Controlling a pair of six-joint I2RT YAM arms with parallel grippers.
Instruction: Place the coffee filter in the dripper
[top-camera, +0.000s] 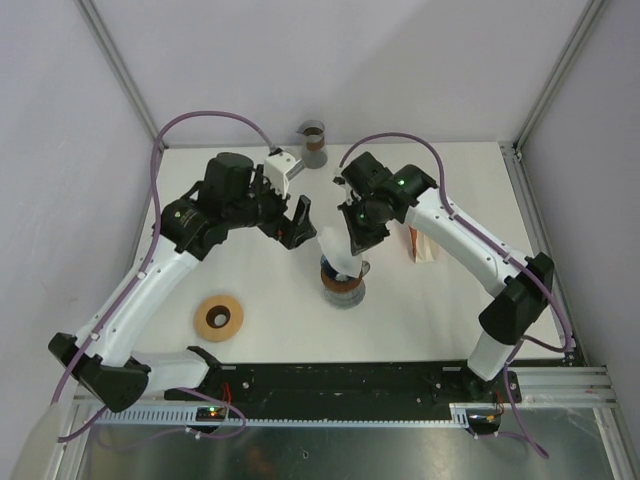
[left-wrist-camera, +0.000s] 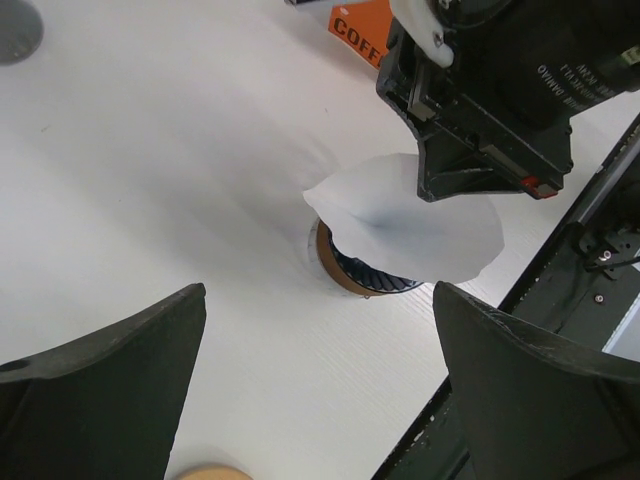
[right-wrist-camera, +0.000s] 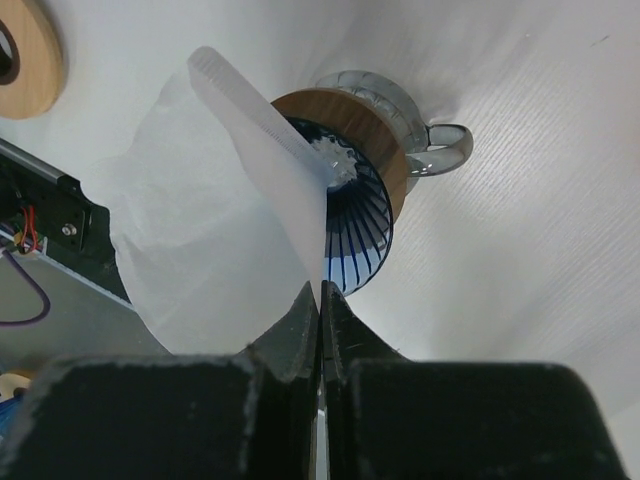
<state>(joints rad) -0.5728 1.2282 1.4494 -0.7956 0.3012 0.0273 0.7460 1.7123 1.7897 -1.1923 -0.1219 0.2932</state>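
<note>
The white paper coffee filter (right-wrist-camera: 215, 230) hangs folded, its tip inside the dripper (right-wrist-camera: 360, 215), a dark ribbed glass cone with a wooden collar. My right gripper (right-wrist-camera: 321, 290) is shut on the filter's edge, right above the cone. From the top, the filter (top-camera: 338, 254) stands over the dripper (top-camera: 343, 290) at the table's middle, with the right gripper (top-camera: 357, 243) just above. My left gripper (top-camera: 297, 224) hovers open a little to the left, holding nothing. Its wrist view shows the filter (left-wrist-camera: 420, 220) covering most of the dripper (left-wrist-camera: 345, 270), beyond its fingers (left-wrist-camera: 120, 385).
A wooden ring (top-camera: 218, 317) lies on the table at the front left. A grey cup (top-camera: 314, 143) stands at the back edge. An orange coffee packet (top-camera: 419, 243) lies under the right arm. A black rail (top-camera: 350, 378) runs along the near edge.
</note>
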